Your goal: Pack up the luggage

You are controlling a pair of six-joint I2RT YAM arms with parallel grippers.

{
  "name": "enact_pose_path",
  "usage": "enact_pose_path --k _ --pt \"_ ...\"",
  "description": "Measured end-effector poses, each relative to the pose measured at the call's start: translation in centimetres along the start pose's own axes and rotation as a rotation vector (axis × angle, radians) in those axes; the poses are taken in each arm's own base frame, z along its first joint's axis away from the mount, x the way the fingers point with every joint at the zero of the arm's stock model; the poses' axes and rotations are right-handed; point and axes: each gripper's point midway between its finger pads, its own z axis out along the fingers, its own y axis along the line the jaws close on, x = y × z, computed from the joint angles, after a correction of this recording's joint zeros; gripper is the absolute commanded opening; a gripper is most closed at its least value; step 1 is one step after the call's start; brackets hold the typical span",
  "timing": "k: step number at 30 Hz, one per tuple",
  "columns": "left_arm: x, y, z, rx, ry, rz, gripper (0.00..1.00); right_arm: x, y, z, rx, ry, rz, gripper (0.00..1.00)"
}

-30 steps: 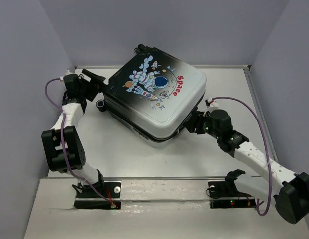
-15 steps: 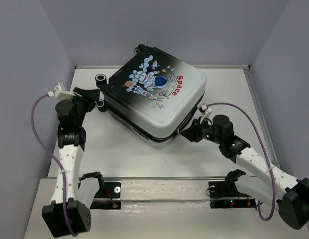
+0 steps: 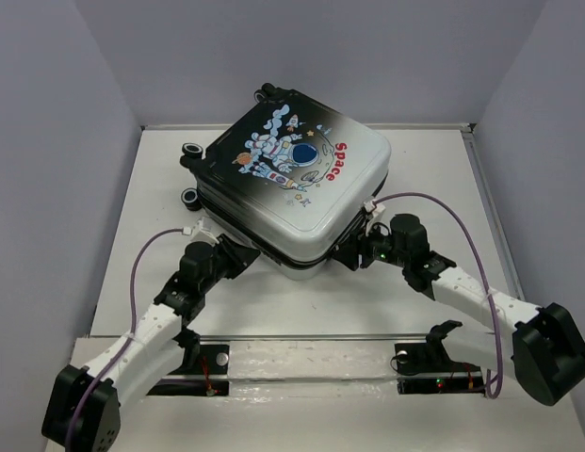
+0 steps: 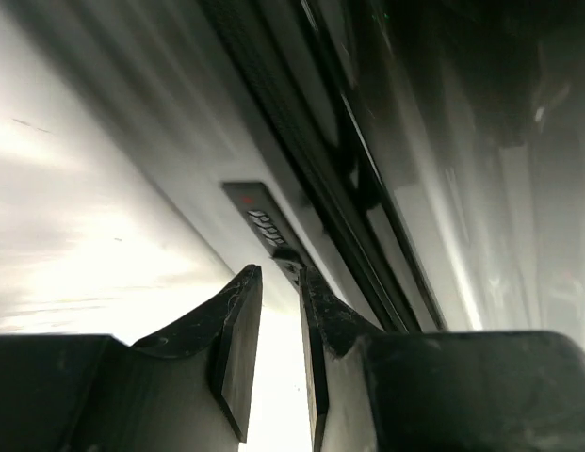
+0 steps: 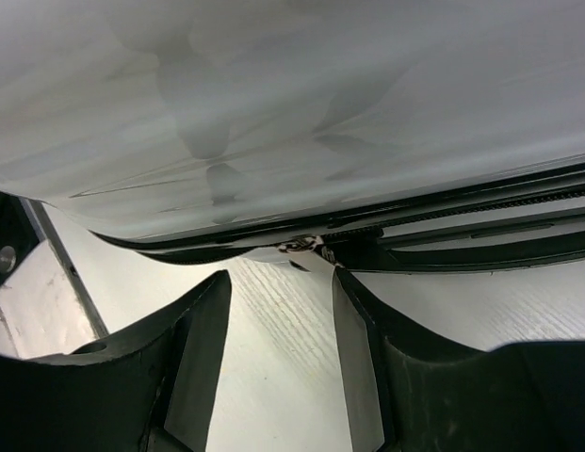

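The luggage (image 3: 297, 184) lies closed and flat, print up, in the middle of the worktop (image 3: 433, 188). Its long axis runs from the wheels at far left to its near-right end. We have a gripper low at the zip seam on each side of its near corner. The left gripper (image 4: 273, 282) is narrowed to a slim gap, holding nothing we can make out. The right gripper (image 5: 278, 282) stands about half apart and empty. What looks like the zip pull (image 5: 304, 247) is just ahead of it, so the right arm seems better placed.
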Motion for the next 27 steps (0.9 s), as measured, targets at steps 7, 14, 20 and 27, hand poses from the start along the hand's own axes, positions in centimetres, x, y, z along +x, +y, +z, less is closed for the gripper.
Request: enact_pose_path --k 7,14,20,27 --pt "4.0 -1.2 1.0 0.036 0.112 0.071 0.34 0.6 -1.2 0.6 0.036 0.016 -0.042 0.54" --pt "4.8 -2.1 1.1 0.076 0.131 0.118 0.34 -0.4 -1.7 1.3 0.043 -0.029 -0.08 0.54" --pt "4.8 -2.4 1.1 0.08 0.128 0.143 0.34 0.9 -2.3 1.9 0.04 -0.027 -0.081 0.53" --pt "5.0 -2.6 1.3 0.072 0.142 0.171 0.34 0.7 -2.4 2.2 0.03 -0.075 -0.097 0.49"
